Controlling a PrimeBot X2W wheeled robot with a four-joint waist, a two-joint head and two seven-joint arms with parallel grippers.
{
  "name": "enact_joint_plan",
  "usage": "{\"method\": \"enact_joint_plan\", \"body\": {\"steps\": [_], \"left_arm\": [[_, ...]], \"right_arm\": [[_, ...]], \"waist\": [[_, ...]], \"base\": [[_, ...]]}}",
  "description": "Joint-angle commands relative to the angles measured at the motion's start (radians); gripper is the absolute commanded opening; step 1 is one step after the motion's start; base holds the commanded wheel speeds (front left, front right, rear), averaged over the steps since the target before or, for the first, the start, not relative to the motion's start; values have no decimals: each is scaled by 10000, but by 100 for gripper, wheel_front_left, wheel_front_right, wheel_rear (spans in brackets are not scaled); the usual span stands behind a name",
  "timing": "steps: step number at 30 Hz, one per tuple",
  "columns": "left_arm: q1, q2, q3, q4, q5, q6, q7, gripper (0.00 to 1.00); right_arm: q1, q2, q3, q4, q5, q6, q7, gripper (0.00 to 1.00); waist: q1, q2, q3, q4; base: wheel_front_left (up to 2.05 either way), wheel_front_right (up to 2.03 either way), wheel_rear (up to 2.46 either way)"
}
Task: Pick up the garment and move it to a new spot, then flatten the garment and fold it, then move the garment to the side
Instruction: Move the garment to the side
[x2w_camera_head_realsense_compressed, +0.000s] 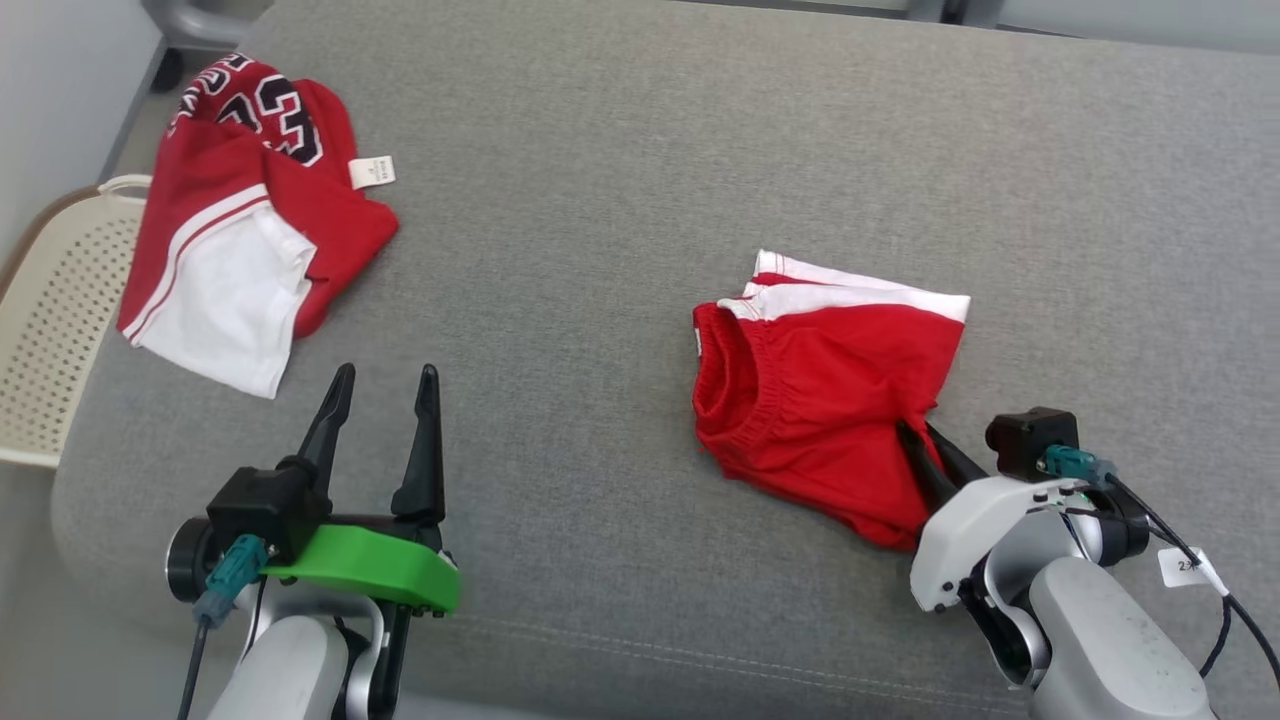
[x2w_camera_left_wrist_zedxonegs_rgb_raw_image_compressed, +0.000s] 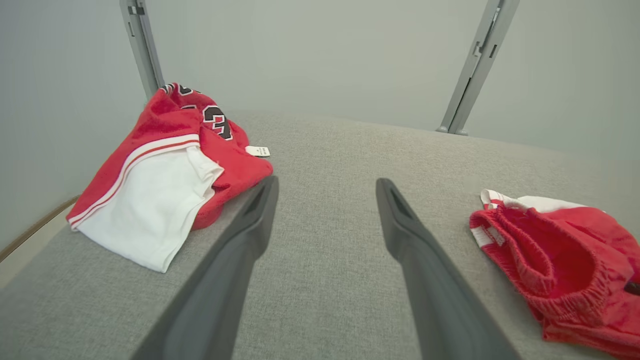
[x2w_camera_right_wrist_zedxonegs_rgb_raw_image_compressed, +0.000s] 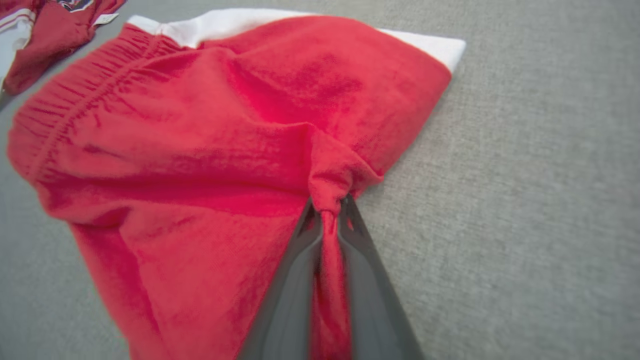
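1. On the right half of the grey woven fabric surface (x2w_camera_head_realsense_compressed: 640, 150) lie the red shorts with an elastic waistband and white-trimmed hems (x2w_camera_head_realsense_compressed: 820, 390). They are crumpled and close to the robot's right arm.
2. The right gripper (x2w_camera_head_realsense_compressed: 920, 440) has its two dark fingers pinched together on a bunched fold of red cloth at the near right edge of the shorts. In the right wrist view the cloth is squeezed between the fingers and gathers into a tight pucker at their tips.
3. The waistband opening faces left, and the white bands run along the far side of the shorts.
4. The rest of the shorts sits on the grey surface. I cannot tell whether the pinched fold is raised off it.
5. At the near left, the left gripper (x2w_camera_head_realsense_compressed: 388, 375) stands with its jaws wide apart and nothing between them. Its fingers point toward the far side over bare grey cloth.
6. At the far left lies a red and white jersey with dark numerals (x2w_camera_head_realsense_compressed: 250, 220), in a loose heap, well apart from the shorts. A small white label (x2w_camera_head_realsense_compressed: 371, 172) shows on its right side.
7. A cream perforated plastic basket (x2w_camera_head_realsense_compressed: 50, 320) stands just beyond the left edge of the surface, beside the jersey.
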Motion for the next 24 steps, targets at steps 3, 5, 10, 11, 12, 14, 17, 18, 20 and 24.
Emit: {"method": "enact_joint_plan", "body": {"steps": [3,5,10,11,12,14,17,18,20,24], "left_arm": [[-210,174,59,-155,79,57,29,100],[-251,244,81,-276,101,79,62,100],[-432,523,142,-647,165,112,210,100],[-495,567,124,-729,203,109,270,100],[-571,601,88,-791,241,74,316,100],[-728,710,53,-928,315,29,455,100],[-1054,819,-57,-1167,405,-23,655,100],[-1166,871,-82,-1233,457,-52,725,100],[-1393,902,-169,-1392,513,-117,855,100],[-1852,994,-377,-1690,692,-262,1174,100]], "right_arm": [[408,-28,-219,-232,-101,-21,-109,0],[598,-29,-343,-454,-146,-21,-118,0],[761,-214,-572,-1118,-457,-20,-24,0],[716,-347,-666,-1163,-609,-21,-10,0],[664,-457,-780,-1232,-694,-21,-5,0],[429,-617,-873,-1299,-837,-20,-53,0],[4,-1099,-1005,-1080,-981,-20,-208,0],[-197,-1357,-997,-904,-1126,-20,-241,0],[-766,-1719,-976,-574,-1159,-20,-472,0],[-1865,-2577,-897,338,-1470,-20,-904,0]], "waist": [[0,0,152,-1153],[0,0,265,-1621],[0,0,649,-2876],[0,0,723,-3085],[0,0,800,-3249],[0,0,985,-3557],[0,0,1254,-3874],[0,0,1336,-3964],[0,0,1533,-4093],[0,0,1964,-4156]], "base": [[0,0,0],[0,0,0],[0,0,0],[0,0,0],[0,0,0],[0,0,0],[0,0,0],[0,0,0],[0,0,0],[0,0,0]]}}
